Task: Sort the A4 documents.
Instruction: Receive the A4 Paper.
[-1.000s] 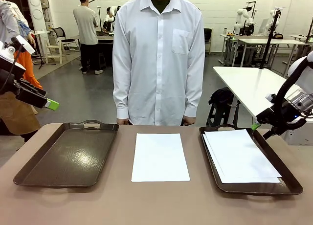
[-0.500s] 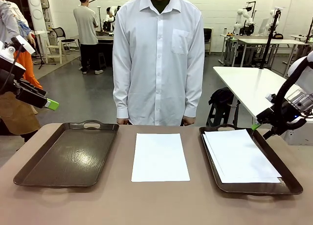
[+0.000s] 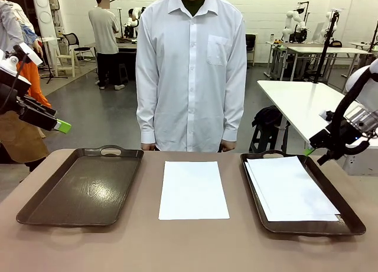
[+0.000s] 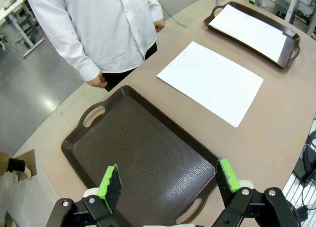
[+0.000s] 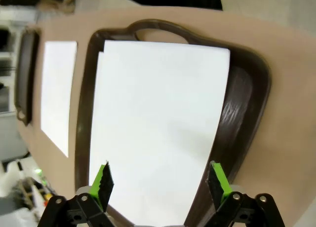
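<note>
One white A4 document (image 3: 194,189) lies flat on the table between two dark brown trays; the left wrist view shows this sheet (image 4: 210,81) too. A stack of A4 documents (image 3: 289,188) rests in the right tray (image 3: 353,223). The left tray (image 3: 82,186) holds nothing. My left gripper (image 3: 59,125) hovers open, high off the table's left side, above the near end of the empty tray (image 4: 138,158). My right gripper (image 3: 313,149) is open beside the right tray's far right corner, looking down on the stack (image 5: 158,128). Nothing is between either pair of fingers.
A person in a white shirt (image 3: 192,71) stands at the far edge, hands hanging by the table's rim. Bare brown tabletop (image 3: 189,248) runs along the near side. A white table (image 3: 301,103) stands beyond the right tray.
My right arm has edged slightly up and to the right. The papers, the trays and my left arm have stayed put.
</note>
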Robot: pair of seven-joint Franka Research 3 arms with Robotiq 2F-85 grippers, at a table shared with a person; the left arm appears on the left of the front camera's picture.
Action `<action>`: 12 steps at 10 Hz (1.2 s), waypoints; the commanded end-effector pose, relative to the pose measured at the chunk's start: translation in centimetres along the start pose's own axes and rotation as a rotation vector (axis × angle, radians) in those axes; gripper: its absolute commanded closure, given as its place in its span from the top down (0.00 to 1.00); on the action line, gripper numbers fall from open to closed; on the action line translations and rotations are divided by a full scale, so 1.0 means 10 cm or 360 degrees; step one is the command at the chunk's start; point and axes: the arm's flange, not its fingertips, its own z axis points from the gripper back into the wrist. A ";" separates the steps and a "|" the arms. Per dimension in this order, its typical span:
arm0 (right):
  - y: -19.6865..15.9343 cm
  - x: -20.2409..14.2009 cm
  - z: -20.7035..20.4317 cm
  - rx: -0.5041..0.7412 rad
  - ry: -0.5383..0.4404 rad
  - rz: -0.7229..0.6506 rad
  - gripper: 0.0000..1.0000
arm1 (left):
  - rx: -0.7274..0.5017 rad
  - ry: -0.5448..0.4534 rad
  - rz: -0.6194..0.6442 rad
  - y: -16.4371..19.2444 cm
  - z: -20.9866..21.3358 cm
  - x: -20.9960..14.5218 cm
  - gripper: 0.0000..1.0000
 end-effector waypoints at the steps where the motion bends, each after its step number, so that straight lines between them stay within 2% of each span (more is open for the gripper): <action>1: 0.59 0.03 0.11 -0.0233 -0.0100 0.0412 1.00 | -0.0011 -0.0003 -0.0015 0.01 0.00 -0.01 1.00; 3: 1.15 0.03 0.20 -0.0216 -0.0093 0.0763 1.00 | -0.0011 -0.0003 -0.0015 0.01 0.00 -0.01 1.00; 4: 1.39 -0.05 0.26 -0.0135 -0.0066 0.0960 1.00 | -0.0011 -0.0003 -0.0015 0.01 0.00 -0.01 1.00; 6: 1.72 -0.39 0.51 0.0047 -0.0047 0.1283 1.00 | -0.0011 -0.0003 -0.0015 0.01 0.00 -0.01 1.00; 7: 1.77 -0.61 0.73 0.0132 -0.0089 0.1401 1.00 | -0.0011 -0.0003 -0.0015 0.01 0.00 -0.01 1.00; 9: 1.78 -0.92 1.08 0.0260 -0.0225 0.1503 1.00 | -0.0011 -0.0003 -0.0015 0.01 0.00 -0.01 1.00; 11: 1.80 -1.11 1.39 0.0396 -0.0238 0.1495 1.00 | -0.0011 -0.0003 -0.0015 0.01 0.00 -0.01 1.00; 12: 1.80 -1.08 1.44 0.0438 -0.0239 0.1467 1.00 | -0.0011 -0.0003 -0.0015 0.01 0.00 -0.01 1.00</action>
